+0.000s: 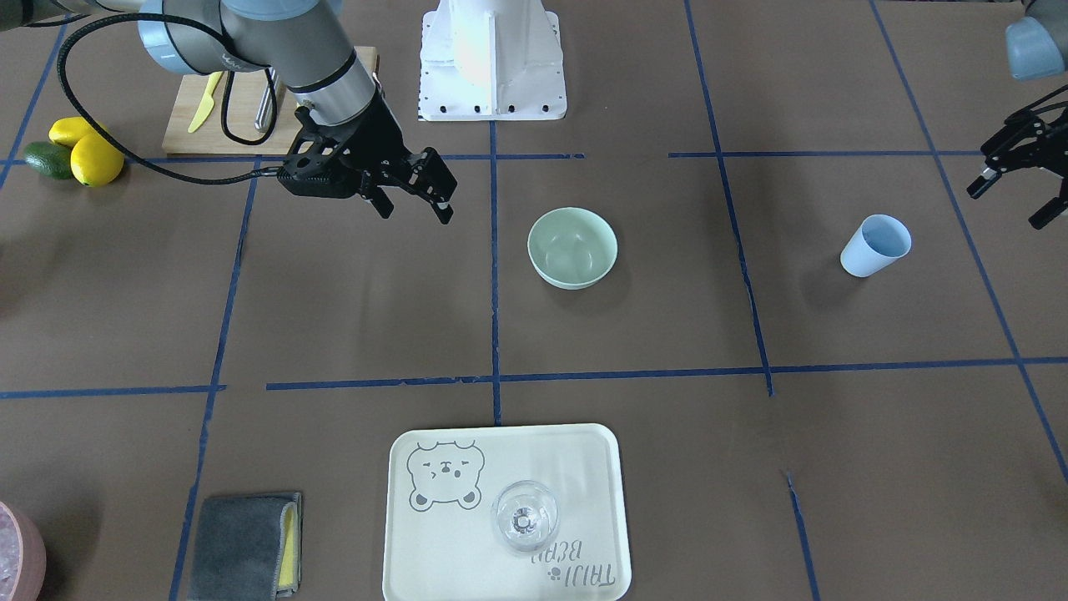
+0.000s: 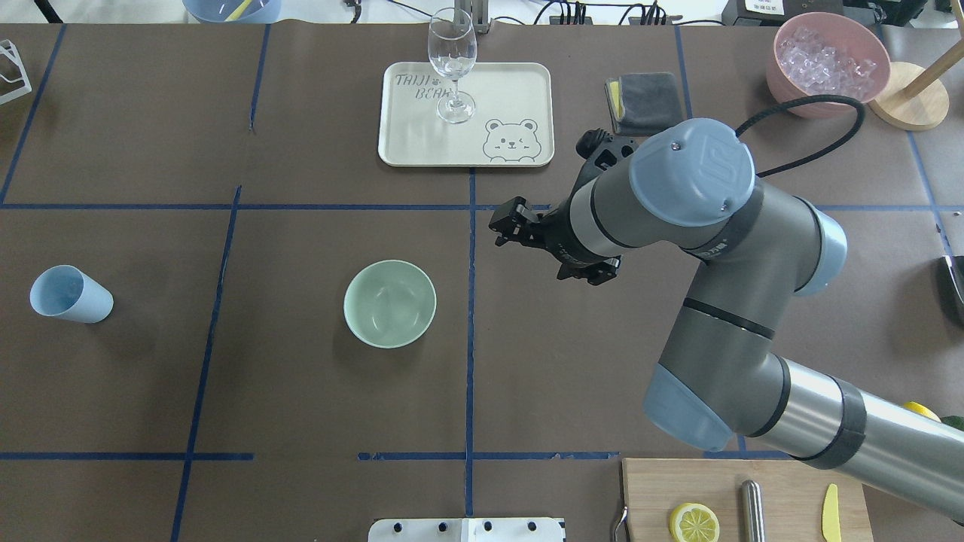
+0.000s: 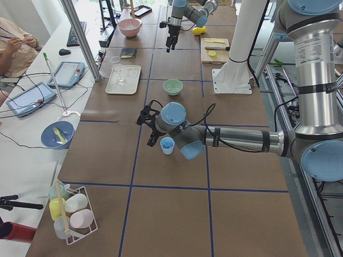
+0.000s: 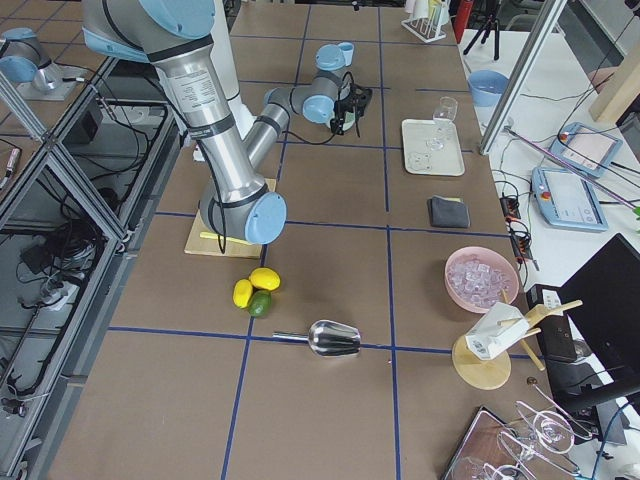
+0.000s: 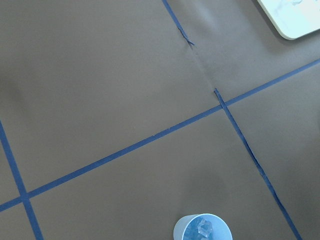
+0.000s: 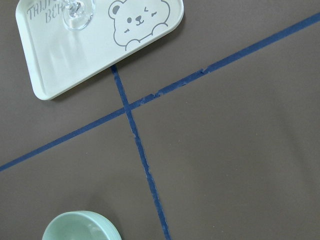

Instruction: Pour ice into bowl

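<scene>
Ice sits in light blue cup, well apart from bowl at table centre; left gripper spread wide, empty, near cup; right gripper same, near bowl; risks: off-centre grasp tips cup; fast tilt bounces ice past bowl rim.

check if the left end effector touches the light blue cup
Apart. The front-facing view shows bare brown table between the left end effector and the light blue cup.

glossy bowl, clear glassy ice
</scene>
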You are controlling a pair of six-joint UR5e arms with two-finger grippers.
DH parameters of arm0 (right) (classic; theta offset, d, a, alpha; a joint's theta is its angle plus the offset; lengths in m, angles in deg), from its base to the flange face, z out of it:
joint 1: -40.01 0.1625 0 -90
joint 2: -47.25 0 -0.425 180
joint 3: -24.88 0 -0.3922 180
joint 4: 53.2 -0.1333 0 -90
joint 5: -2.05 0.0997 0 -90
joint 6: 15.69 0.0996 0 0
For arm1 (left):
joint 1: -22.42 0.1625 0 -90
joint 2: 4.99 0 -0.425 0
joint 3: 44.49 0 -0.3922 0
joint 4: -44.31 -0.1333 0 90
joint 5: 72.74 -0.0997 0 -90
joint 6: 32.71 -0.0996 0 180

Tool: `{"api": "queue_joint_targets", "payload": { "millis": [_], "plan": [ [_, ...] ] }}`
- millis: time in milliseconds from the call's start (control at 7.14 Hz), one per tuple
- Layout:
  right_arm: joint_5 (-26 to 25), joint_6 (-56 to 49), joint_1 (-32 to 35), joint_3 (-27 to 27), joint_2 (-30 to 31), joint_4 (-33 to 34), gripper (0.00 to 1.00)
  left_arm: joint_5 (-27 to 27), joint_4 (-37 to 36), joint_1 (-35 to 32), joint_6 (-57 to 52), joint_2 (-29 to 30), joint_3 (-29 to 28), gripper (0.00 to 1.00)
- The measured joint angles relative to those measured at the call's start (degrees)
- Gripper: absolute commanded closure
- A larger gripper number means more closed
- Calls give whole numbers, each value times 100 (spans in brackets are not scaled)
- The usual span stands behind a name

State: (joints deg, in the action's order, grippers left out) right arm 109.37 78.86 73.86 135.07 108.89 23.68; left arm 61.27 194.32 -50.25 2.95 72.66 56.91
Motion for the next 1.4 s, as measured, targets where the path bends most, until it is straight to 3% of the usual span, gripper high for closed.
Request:
{"api": "queue_joint_targets", "payload": {
  "millis": [140,700,840,1400],
  "plan": [
    [-140,-17,10,15,65,-5,0,-741,857,504,875,-336,55,1],
    [-291,12,26,134,221,-21,0,-4157,1992,2372,2429,-1504,295,0],
    [-330,16,24,148,226,-22,0,-5160,2129,3156,2670,-1685,281,0],
    [-383,14,19,152,238,-31,0,-8264,2195,5852,3709,-1844,-16,0]
  ]
}}
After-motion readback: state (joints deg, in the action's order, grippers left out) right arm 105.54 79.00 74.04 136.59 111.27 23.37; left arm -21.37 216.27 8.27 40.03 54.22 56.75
